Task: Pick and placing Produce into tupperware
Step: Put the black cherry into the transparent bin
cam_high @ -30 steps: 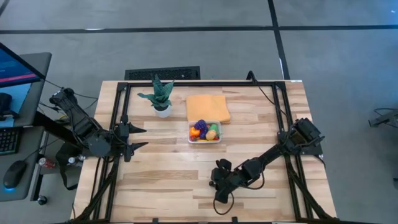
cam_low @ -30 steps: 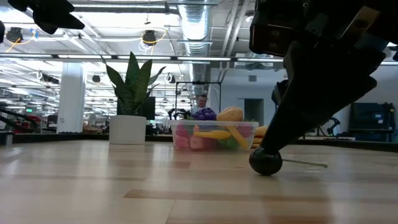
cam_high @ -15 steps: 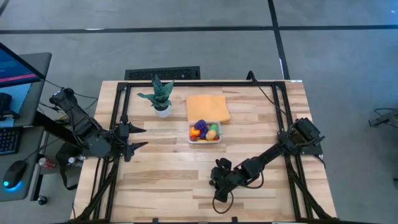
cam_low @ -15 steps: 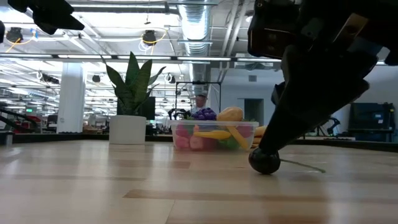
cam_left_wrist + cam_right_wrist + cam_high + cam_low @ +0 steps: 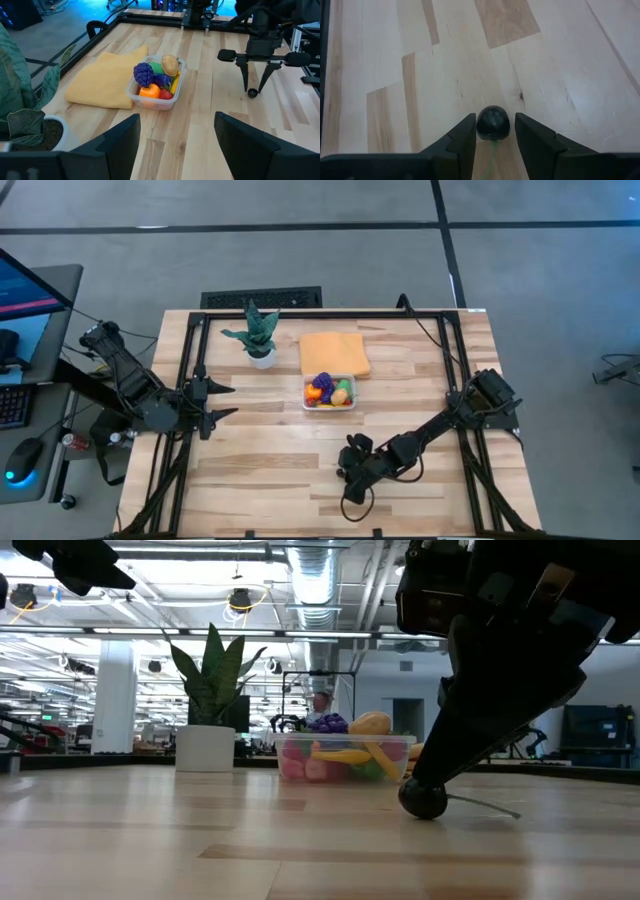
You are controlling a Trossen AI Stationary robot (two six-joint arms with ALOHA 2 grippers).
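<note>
The clear tupperware (image 5: 329, 391) sits mid-table with several toy produce pieces (image 5: 152, 80) piled inside; it also shows in the low view (image 5: 345, 758). A small dark round piece with a thin green stem (image 5: 493, 123) lies on the wood near the table's near edge (image 5: 423, 800). My right gripper (image 5: 495, 121) is open and reaches down to it, one finger on each side (image 5: 350, 500). My left gripper (image 5: 177, 145) waits open at the table's left side (image 5: 215, 402), touching nothing. My right gripper comes slanting down from the table's right, with the dark round piece's side (image 5: 480, 125) right against one finger (image 5: 467, 137) and a narrow gap at the other. Whether that finger touches it, I cannot tell. The piece rests on the table with its stem (image 5: 485, 806) lying behind.
A folded orange cloth (image 5: 334, 352) lies just beyond the tupperware, and a potted plant (image 5: 257, 335) stands to its left. Dark frame rails (image 5: 190, 370) run along the table's left, right and far sides. Bare wood lies between the right gripper and the tupperware.
The right gripper has edged slightly toward the table's left, and the dark round piece has crept with it. The free end of its stem has dropped a little closer to the wood.
</note>
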